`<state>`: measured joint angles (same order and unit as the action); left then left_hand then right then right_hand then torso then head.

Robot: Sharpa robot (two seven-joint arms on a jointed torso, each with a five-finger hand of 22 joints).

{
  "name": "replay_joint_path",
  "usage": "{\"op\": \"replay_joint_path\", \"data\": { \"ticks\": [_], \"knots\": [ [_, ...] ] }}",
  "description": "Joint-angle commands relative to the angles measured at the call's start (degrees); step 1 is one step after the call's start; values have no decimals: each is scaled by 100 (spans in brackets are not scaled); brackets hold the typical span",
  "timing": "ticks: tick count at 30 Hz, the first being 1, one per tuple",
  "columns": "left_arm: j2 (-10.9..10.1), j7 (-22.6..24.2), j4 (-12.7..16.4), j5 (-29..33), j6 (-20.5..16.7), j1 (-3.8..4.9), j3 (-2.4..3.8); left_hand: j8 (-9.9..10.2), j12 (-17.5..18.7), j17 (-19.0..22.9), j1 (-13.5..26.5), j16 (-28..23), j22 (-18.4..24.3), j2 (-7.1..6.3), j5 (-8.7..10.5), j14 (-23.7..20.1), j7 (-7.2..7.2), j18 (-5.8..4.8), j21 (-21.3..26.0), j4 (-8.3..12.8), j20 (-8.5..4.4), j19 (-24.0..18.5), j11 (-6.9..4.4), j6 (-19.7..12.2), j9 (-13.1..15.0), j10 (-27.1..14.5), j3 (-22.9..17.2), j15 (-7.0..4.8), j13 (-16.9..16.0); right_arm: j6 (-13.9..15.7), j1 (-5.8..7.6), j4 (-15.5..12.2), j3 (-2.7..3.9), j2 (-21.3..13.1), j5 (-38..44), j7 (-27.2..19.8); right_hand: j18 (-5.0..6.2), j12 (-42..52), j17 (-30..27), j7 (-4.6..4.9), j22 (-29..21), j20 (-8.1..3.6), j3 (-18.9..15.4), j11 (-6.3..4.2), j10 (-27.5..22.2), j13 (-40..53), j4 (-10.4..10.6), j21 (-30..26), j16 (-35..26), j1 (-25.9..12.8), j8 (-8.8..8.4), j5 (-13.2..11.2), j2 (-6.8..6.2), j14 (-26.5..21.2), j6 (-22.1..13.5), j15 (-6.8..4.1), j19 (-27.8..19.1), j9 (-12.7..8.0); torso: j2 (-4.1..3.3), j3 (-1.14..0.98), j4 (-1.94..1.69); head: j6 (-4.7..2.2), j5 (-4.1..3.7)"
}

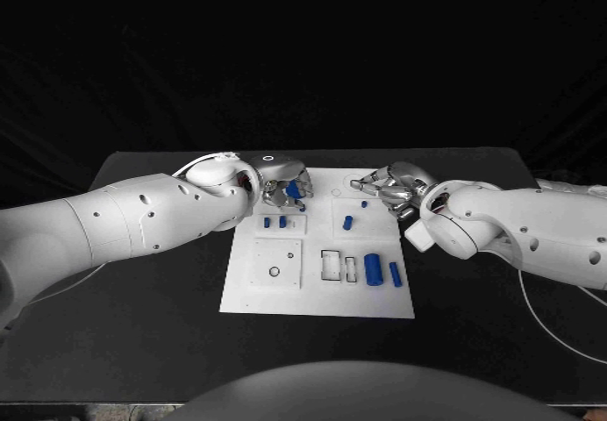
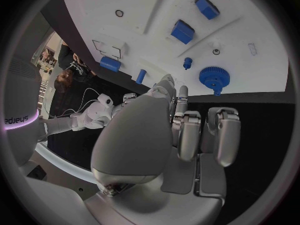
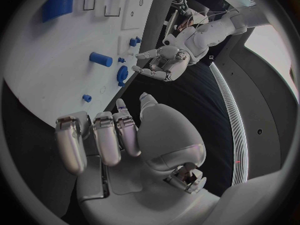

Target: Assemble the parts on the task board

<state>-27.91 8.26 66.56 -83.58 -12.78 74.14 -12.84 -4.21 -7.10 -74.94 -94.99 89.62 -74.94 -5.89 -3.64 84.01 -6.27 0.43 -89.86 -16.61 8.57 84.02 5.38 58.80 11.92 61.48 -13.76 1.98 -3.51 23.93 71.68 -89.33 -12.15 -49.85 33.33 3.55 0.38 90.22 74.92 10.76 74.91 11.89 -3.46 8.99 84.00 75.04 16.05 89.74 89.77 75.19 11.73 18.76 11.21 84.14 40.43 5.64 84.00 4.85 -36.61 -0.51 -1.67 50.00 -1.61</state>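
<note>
A black table point(image 1: 152, 289) under a dark backdrop carries the white task board point(image 1: 317, 294) at its middle. Both white arms reach in from the board's left and right sides. The left hand point(image 1: 281, 180) hovers at the far left corner, fingers apart and holding nothing; in the left wrist view its fingers point(image 2: 187, 130) hang just above the black table beside the board edge, near a blue gear point(image 2: 214, 77). The right hand point(image 1: 392, 186) sits at the far right corner, fingers loosely spread and empty. On the board, two small blue blocks point(image 1: 274, 223) stand in the upper left panel, a short blue peg point(image 1: 348, 223) lies in the upper right panel, and a large blue cylinder point(image 1: 374, 268) with a slimmer blue rod point(image 1: 395, 274) lies beside the rectangular slots point(image 1: 330, 264).
</note>
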Motion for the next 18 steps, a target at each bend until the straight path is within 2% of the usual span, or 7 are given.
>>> {"op": "replay_joint_path", "data": {
  "ticks": [1, 9, 18],
  "knots": [
    [46, -178, -40, -225, 296, 0, 4, 4, 54, -1506, -77, 38, -1506, -12, 33, 599, 11, -43, -14, 3, -61, 598, -40, 40, -24, 16, -45, -48, 6, -19, -4, -10, 0, -1, 10, -29, -38, -22, 1508, 255, 1509, 31, 9, 28, 600, 1496, -38, 26, 23, 52, 31, 36, -10, 586, -30, 34, 600, 3, 0, 2, -1, 0, -2],
    [156, -306, -196, -283, 376, -5, 4, 65, 187, -1506, -161, 38, -1506, -103, 37, 599, -32, -43, -14, 0, -76, 598, -9, -71, -125, -28, -113, -21, 6, -43, -4, -7, 0, 5, 10, -13, -38, -22, 1508, 255, 1509, 31, 9, 28, 600, 1496, -38, 26, 23, 52, 31, 36, -10, 586, -30, 34, 600, 3, 5, -3, 2, 0, 11],
    [247, -413, -342, -293, 468, -42, 3, 65, 270, -1503, -173, 37, -1506, -118, 38, 598, -125, -43, -14, -7, -75, 598, -5, -165, -202, -67, -165, -17, 3, -54, -4, -28, 1, -1, 10, -1, -38, -22, 1508, 255, 1509, 31, 9, 28, 600, 1496, -38, 26, 23, 52, 31, 36, -10, 586, -30, 34, 600, 3, -4, -4, 2, 0, 32]
  ]
}}
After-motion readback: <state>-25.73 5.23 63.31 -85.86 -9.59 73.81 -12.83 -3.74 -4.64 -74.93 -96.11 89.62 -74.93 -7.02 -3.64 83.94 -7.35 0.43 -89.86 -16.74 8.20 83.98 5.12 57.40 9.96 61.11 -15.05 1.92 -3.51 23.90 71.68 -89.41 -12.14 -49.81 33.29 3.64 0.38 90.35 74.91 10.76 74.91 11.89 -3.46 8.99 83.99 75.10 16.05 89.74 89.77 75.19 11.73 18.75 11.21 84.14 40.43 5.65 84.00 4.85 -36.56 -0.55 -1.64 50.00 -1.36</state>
